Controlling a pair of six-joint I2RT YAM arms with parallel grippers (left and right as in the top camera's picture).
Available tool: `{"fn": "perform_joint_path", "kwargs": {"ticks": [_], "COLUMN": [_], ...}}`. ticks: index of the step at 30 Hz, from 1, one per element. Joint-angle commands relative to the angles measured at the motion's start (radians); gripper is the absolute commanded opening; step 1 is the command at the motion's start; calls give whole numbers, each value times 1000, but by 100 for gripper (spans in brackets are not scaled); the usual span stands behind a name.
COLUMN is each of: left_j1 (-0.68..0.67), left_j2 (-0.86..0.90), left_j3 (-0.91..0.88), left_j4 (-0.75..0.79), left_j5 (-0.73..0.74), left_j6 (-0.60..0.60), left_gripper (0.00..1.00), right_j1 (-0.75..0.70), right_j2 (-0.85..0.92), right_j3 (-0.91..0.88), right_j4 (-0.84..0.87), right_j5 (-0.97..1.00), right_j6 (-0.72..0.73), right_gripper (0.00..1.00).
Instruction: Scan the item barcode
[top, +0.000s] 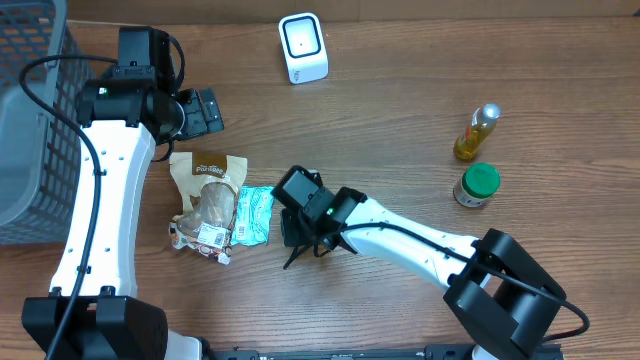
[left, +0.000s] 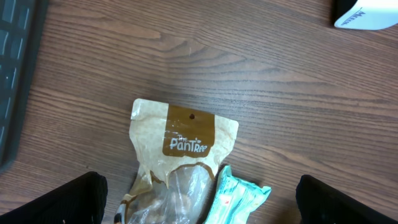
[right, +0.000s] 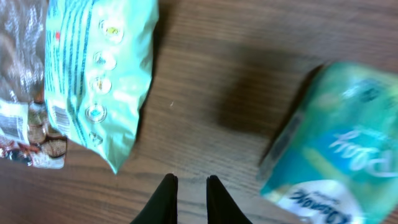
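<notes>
Worryingly, the right end effector (right: 191, 199) is nearly closed on nothing, and the left end effector (top: 200, 110) is spread wide. The teal packet (top: 253, 215) is left lying on the bench (top: 400, 120) just beside the right one; ungripped, it could never be presented to the scanner (top: 303, 48).

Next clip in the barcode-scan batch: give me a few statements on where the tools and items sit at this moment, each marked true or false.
1. The left tool is open above the brown Pantree bag. True.
2. The right tool grips the mint packet. False: its fingers are close together over bare table with nothing between them, and the packet lies off to one side.
3. The white scanner stands at the far edge of the table, apart from both packets. True.
4. The green-lidded jar lies next to the scanner. False: it stands by the yellow bottle on the right side of the table.
</notes>
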Motion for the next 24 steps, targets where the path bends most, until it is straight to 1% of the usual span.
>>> {"fn": "perform_joint_path", "kwargs": {"ticks": [1, 4, 7, 16, 24], "left_j1": [2, 2, 2, 2, 2], "left_j2": [-6, -6, -6, -6, -6], "left_j3": [13, 13, 13, 13, 13], "left_j4": [4, 4, 4, 4, 4], "left_j5": [-9, -9, -9, -9, -9], "left_j6": [15, 15, 15, 15, 15], "left_gripper": [100, 100, 100, 100, 100], "right_j1": [5, 5, 5, 2, 2], "right_j2": [-2, -2, -2, -2, -2], "right_j3": [-37, -66, -78, -79, -79], "right_j4": [47, 97, 102, 77, 10], "right_j5": [19, 26, 33, 37, 117], "right_j6": [3, 3, 3, 3, 4], "right_gripper": [11, 11, 10, 11, 10]}}
